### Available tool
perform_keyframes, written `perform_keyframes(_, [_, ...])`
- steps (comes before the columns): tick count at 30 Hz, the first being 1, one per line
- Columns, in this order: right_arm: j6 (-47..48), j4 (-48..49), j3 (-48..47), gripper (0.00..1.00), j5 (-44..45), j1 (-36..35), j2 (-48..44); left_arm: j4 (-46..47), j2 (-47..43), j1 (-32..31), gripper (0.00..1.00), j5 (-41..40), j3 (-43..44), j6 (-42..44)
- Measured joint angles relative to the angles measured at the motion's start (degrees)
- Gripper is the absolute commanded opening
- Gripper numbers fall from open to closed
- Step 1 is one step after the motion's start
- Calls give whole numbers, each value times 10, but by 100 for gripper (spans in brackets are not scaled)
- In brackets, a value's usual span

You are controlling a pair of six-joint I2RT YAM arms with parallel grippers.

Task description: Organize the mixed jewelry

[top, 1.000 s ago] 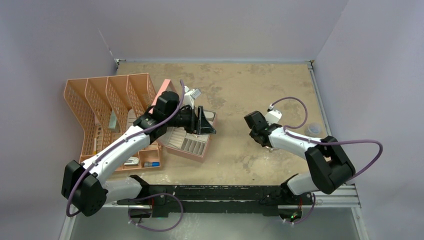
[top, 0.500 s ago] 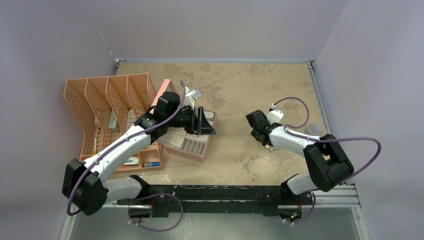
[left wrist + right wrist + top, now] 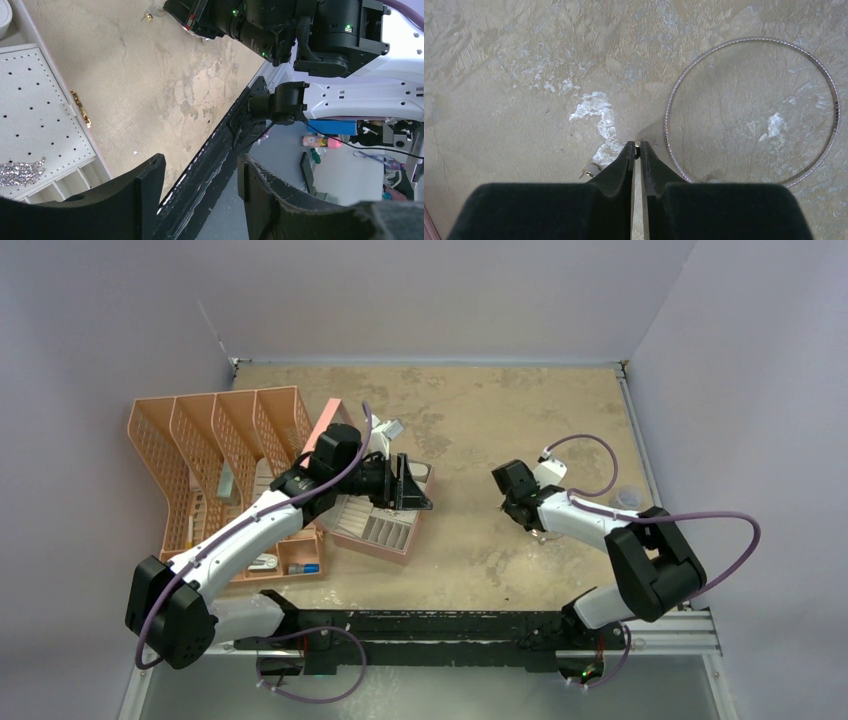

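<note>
In the right wrist view my right gripper (image 3: 637,146) is shut on a tiny gold stud (image 3: 637,143) pinched at its tips, right at the tabletop. The thin silvery wire hoop (image 3: 666,120) lies flat just right of the tips. Another small gold stud (image 3: 588,173) lies by the left finger. In the top view the right gripper (image 3: 538,530) points down at mid-right of the table. My left gripper (image 3: 200,160) is open and empty, held over the pink jewelry box (image 3: 378,532). In the left wrist view a gold stud (image 3: 147,16) lies under the right arm.
The box shows a white perforated panel (image 3: 30,115), a gold clasp (image 3: 80,108) and a sparkly piece (image 3: 20,172). A pink mesh file rack (image 3: 215,450) stands at the left, with a blue-capped tube (image 3: 303,567) in front. A clear cup (image 3: 627,498) sits at the right edge.
The right wrist has shifted slightly to the right and settled. The left arm has barely moved.
</note>
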State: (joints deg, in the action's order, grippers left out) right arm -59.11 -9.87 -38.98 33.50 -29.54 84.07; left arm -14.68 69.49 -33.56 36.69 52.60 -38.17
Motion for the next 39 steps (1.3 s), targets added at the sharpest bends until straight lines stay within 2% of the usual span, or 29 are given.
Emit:
perform_keyframes(10, [7, 15, 3, 1, -10, 1, -5, 1, 10, -2, 54, 7, 0, -18])
perform_keyframes(16, [32, 56, 32, 0, -49, 1, -58, 9, 31, -11, 52, 9, 0, -58])
perform_keyframes(26, [56, 166, 70, 1, -168, 0, -154, 74, 84, -19, 52, -30, 0, -139])
perform_keyframes(32, [62, 226, 92, 1, -246, -10, -179, 115, 138, -20, 51, -31, 0, -171])
perform_keyframes(39, [81, 298, 109, 1, -308, -53, -188, 195, 157, -21, 48, -31, -10, -209])
